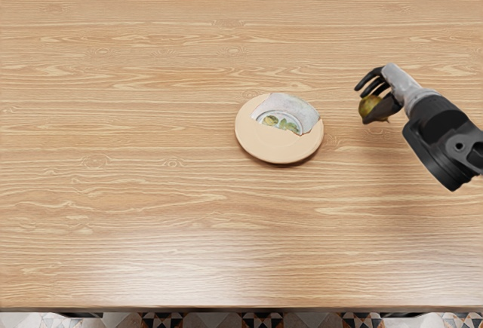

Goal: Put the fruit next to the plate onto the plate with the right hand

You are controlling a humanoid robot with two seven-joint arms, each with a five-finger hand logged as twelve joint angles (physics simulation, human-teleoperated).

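I see the right hand [380,94], dark-fingered on a grey wrist, reaching in from the right edge with its fingers curled around the small yellow-green fruit [368,105]. The fruit sits in that grasp to the right of the round tan plate [260,144], apart from its rim and not on it. The fingers cover so much of the fruit that I cannot tell its long axis or which way it points. The plate lies near the middle of the light wooden table [151,192].
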